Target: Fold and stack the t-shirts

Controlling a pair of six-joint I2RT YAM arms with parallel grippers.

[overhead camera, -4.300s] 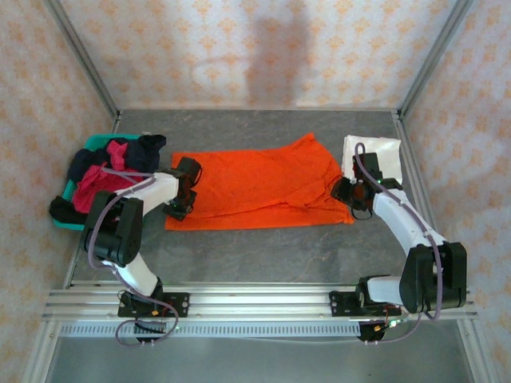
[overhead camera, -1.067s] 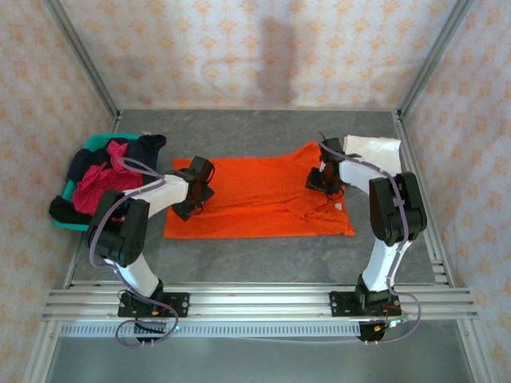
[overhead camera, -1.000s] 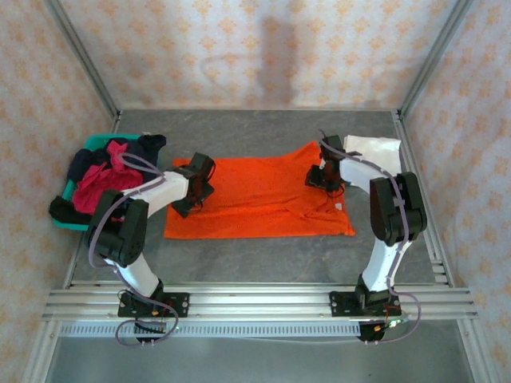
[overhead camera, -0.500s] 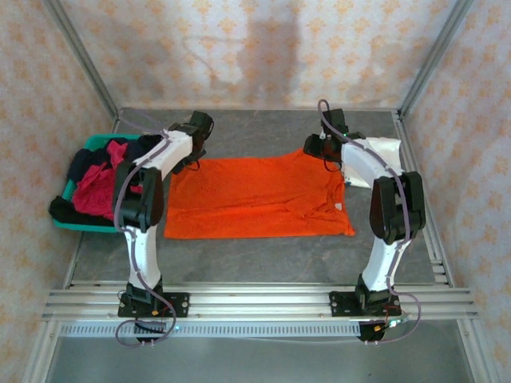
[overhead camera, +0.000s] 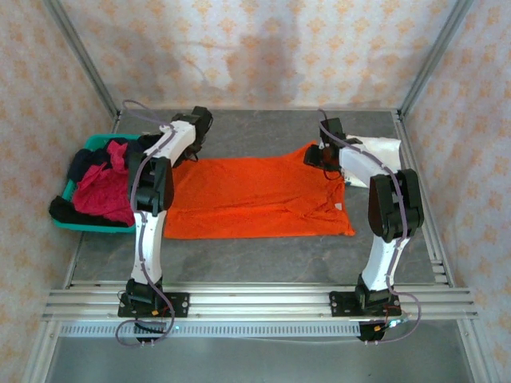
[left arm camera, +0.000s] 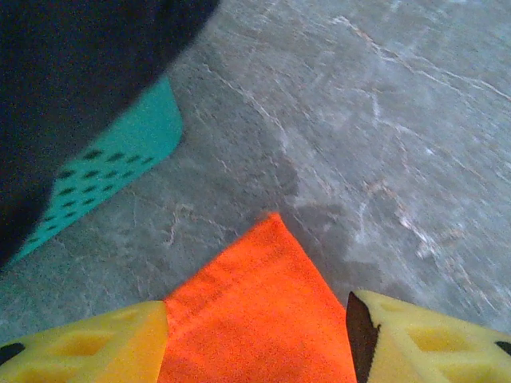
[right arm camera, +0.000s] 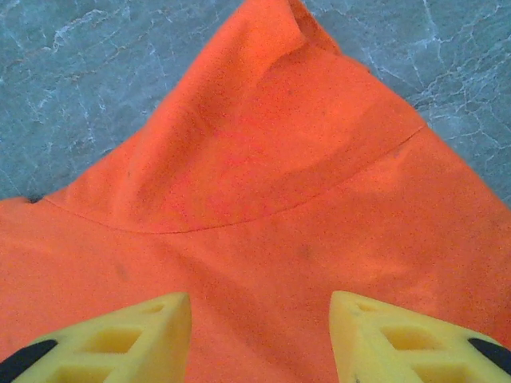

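orange t-shirt (overhead camera: pixel 255 195) 1 | white t-shirt (overhead camera: pixel 380 149) 1 | crimson t-shirt (overhead camera: pixel 104 193) 1 | teal basket (overhead camera: pixel 96 227) 1

The right end effector (right arm camera: pixel 259 302), its yellow fingers (right arm camera: pixel 128 329) spread, sits over the orange t-shirt (right arm camera: pixel 263 183) on the grey table (right arm camera: pixel 80 48).

We're looking at two arms here, left arm (overhead camera: pixel 144 239) and right arm (overhead camera: pixel 393 203), both white shells broken up by chunky black joints. Thin purplish cables (overhead camera: pixel 144 120) loop along each, and there are black base plates (overhead camera: pixel 153 304) underneath. The left gripper (left arm camera: pixel 257 319) and right gripper (right arm camera: pixel 259 307) have bright yellow wedge fingers (right arm camera: pixel 120 335) with hollow cut-out pockets, and we spot a black pad (left arm camera: pixel 357 323) on one left finger.
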